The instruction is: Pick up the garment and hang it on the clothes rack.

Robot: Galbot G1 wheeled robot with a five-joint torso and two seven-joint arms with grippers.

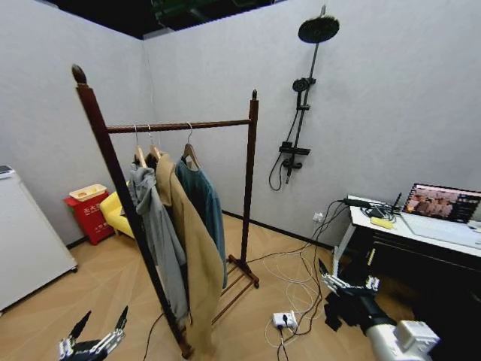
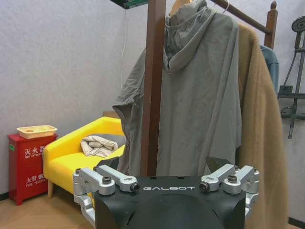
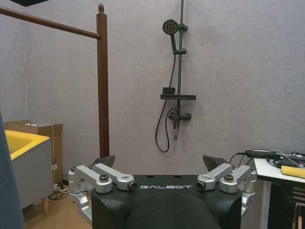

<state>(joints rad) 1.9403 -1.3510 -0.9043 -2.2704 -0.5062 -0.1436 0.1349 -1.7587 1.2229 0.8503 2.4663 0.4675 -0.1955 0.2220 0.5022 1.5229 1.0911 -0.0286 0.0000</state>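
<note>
Garment already on the rack, both pincers empty.
The teal garment [image 1: 204,199] hangs from the clothes rack [image 1: 180,126]; my left pincer [image 1: 96,332] and right pincer [image 1: 347,281] gape apart, low, so I judge hanging done.

The garment [image 1: 204,197] was dark teal-blue, the clothes rack [image 1: 251,143] reddish-brown. Beside the garment hung a tan coat [image 1: 192,248] and a grey sweatshirt [image 1: 158,233]. The sofa [image 2: 71,155] was yellow.

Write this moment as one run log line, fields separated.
dark teal-blue soft jacket: hanging on reddish-brown wooden rack | left claw: open, low | right claw: open, low
</note>
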